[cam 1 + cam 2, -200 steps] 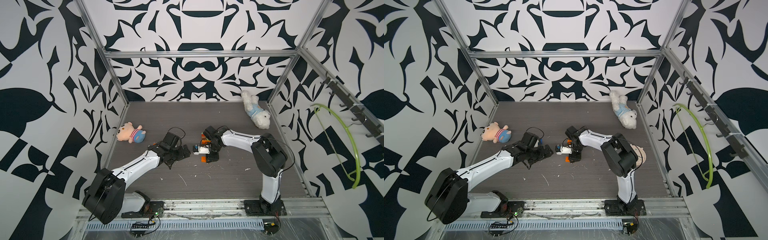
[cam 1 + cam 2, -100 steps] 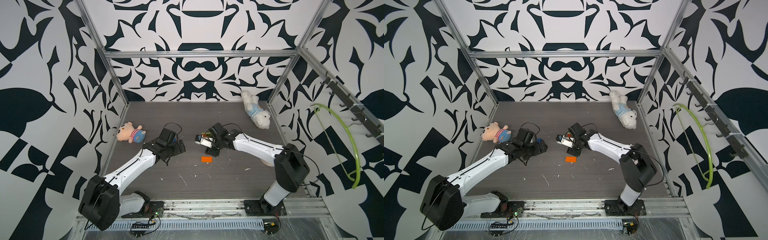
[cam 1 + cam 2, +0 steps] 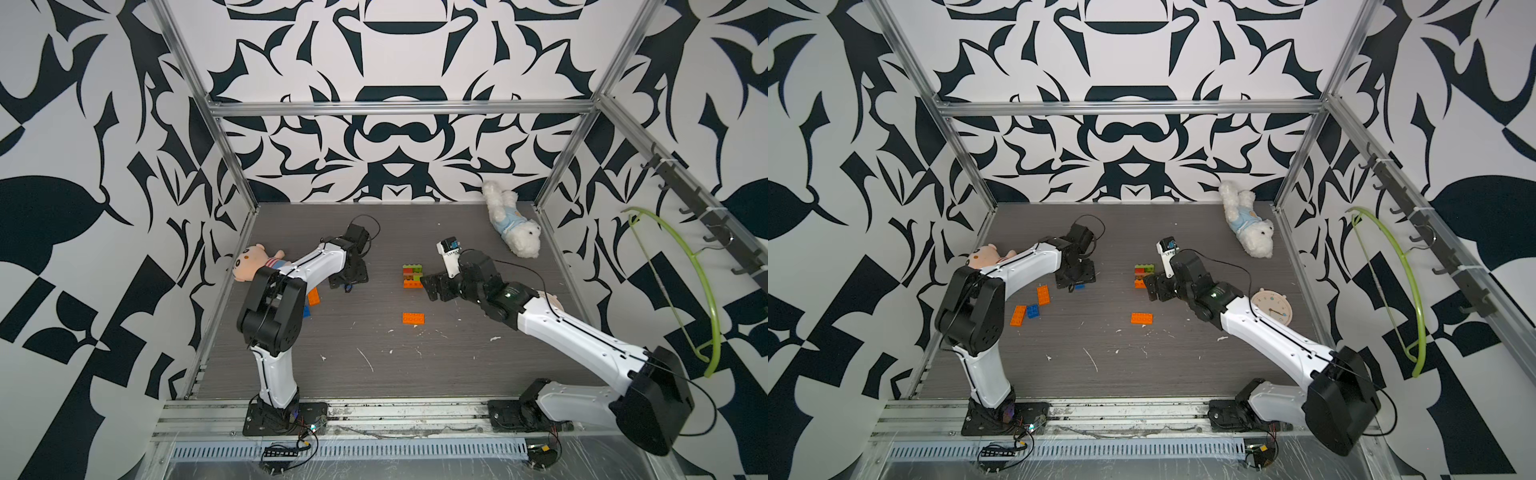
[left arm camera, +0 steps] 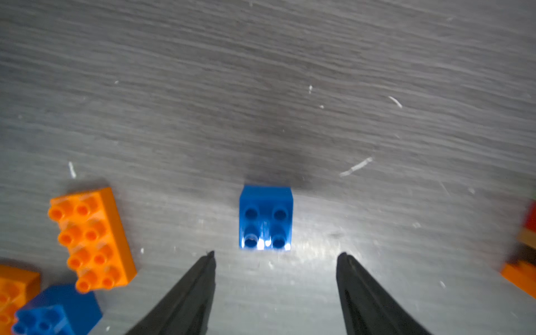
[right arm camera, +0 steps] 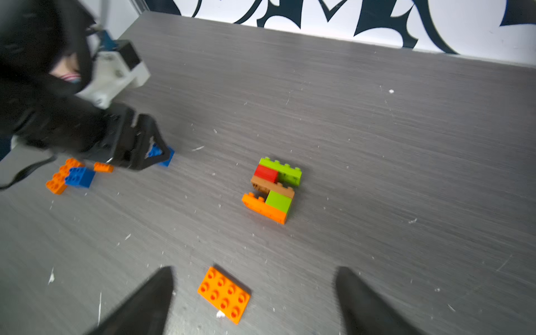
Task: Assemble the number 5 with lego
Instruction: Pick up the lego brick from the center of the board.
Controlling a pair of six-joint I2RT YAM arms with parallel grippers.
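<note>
Left wrist view: left gripper [image 4: 277,254] fingers parted, empty, tips just short of blue lego brick [image 4: 265,217] (bench's left half) | likely light, rigid, slick: pinch opposite flat walls | right gripper [image 5: 255,269] spread, empty | built lego figure [image 5: 272,190] sits mid-bench.

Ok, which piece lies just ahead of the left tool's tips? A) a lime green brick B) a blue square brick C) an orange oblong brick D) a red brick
B: the left wrist view shows a blue square brick centred just beyond the left tool, whose tips stand apart, not gripping it.
</note>
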